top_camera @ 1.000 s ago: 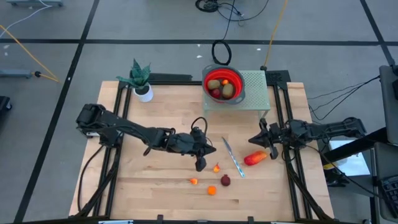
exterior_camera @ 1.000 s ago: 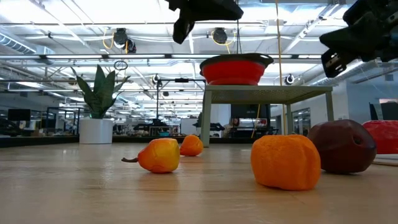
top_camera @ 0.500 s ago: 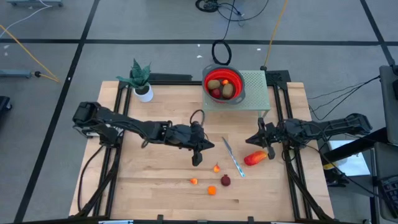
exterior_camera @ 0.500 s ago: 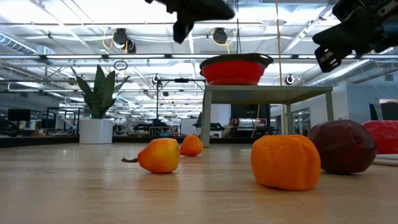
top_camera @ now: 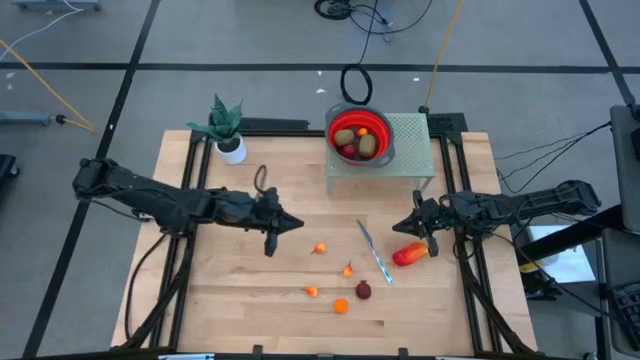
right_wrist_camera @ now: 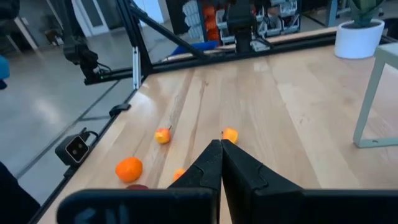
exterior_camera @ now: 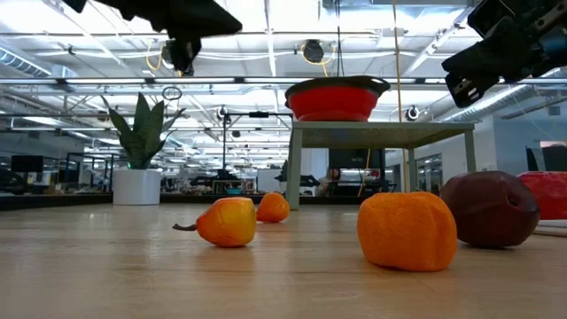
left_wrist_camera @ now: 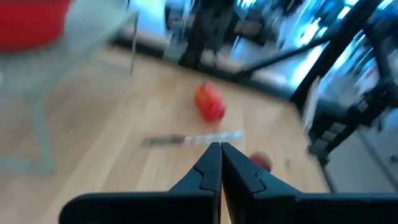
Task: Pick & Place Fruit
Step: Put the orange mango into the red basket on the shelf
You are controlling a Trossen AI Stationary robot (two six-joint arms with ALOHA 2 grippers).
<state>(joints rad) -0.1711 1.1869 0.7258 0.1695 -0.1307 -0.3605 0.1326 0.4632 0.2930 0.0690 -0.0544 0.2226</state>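
The left gripper [top_camera: 271,236] hovered over the tabletop [top_camera: 220,290], fingers pressed together and holding nothing, well apart from the loose fruit [top_camera: 340,306]. The right gripper [top_camera: 418,229], fingers likewise closed, hung just beside the elongated red-orange piece [top_camera: 410,254] without touching it. Small orange pieces [top_camera: 320,248] and a dark red ball [top_camera: 363,290] lay between them near the knife [top_camera: 375,254]; other fruit sat in the red bowl [top_camera: 379,126].

The left arm stretches high over the table's left part, its left gripper [top_camera: 270,238] pinched closed. The right gripper [top_camera: 417,222], fingers together, hangs at the table's right side.
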